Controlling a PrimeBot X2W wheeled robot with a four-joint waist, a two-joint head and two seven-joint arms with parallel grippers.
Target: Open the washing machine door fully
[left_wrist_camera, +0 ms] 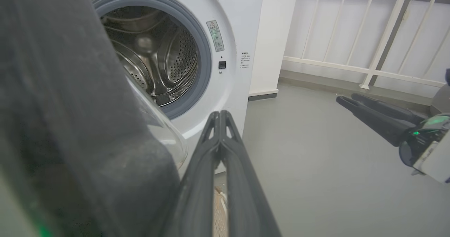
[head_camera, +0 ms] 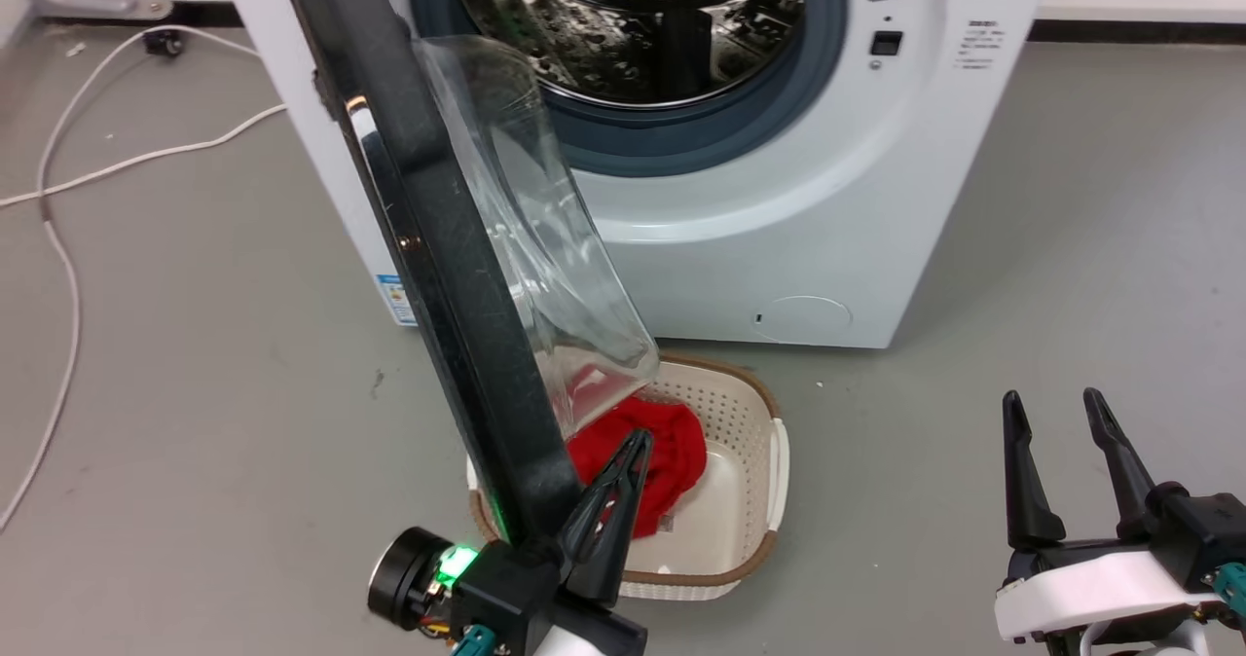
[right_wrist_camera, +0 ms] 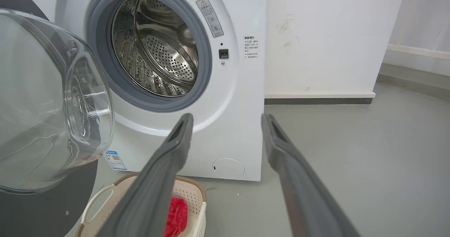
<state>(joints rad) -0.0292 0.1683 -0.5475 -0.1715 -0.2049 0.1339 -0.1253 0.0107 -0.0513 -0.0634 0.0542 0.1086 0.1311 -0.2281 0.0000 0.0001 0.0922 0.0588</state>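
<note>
The washing machine door (head_camera: 438, 247) stands swung out from the white washing machine (head_camera: 779, 247), edge-on to me, with its clear glass bowl (head_camera: 545, 247) facing right. The steel drum (head_camera: 633, 23) is exposed. My left gripper (head_camera: 638, 439) is shut with nothing in it, right beside the inner side of the door's lower rim; whether it touches the rim I cannot tell. In the left wrist view the door (left_wrist_camera: 70, 124) looms just left of the closed left gripper (left_wrist_camera: 219, 114). My right gripper (head_camera: 1052, 398) is open and empty at the lower right, well clear of the door (right_wrist_camera: 45, 107).
A cream perforated basket (head_camera: 769, 461) holding a red cloth (head_camera: 672, 452) sits on the grey floor under the door, in front of the machine. A white cable (head_camera: 68, 276) trails across the floor at left. A white wall (right_wrist_camera: 334, 36) stands right of the machine.
</note>
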